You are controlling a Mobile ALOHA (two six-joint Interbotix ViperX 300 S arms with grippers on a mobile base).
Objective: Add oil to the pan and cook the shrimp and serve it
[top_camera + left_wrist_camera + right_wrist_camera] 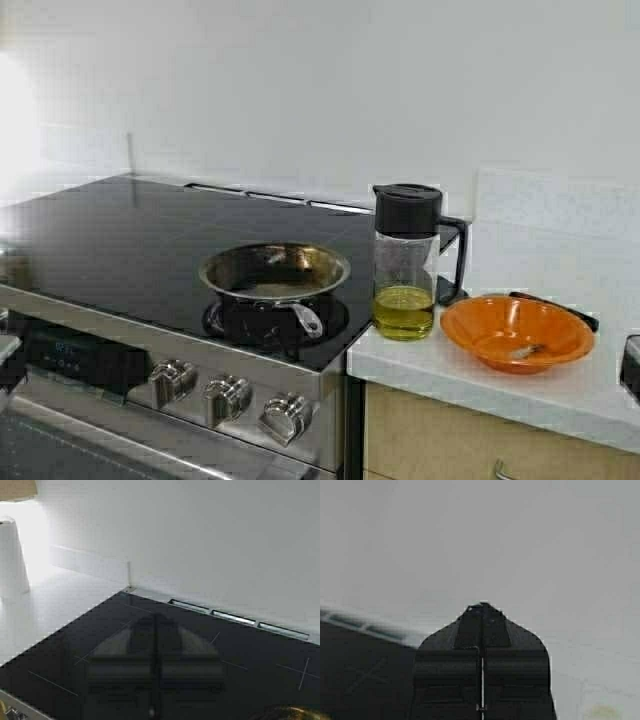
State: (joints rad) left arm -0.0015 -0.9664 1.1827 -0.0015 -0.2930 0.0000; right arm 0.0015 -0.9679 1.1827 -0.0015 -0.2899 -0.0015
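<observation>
High view: pan [275,272] on the black cooktop [120,240], oil [404,310] jug at its 3 o'clock on the counter [560,395], orange bowl [517,333] further right holding a small pale piece, likely the shrimp [524,351]; neither arm shows here, so nothing looks started and the oil pour comes first, needing a grasp on the jug handle. Left wrist view: left gripper [155,670] pressed closed over the cooktop, pan rim just peeking at 5 o'clock. Right wrist view: right gripper [481,665] closed too, holding nothing, facing the wall
</observation>
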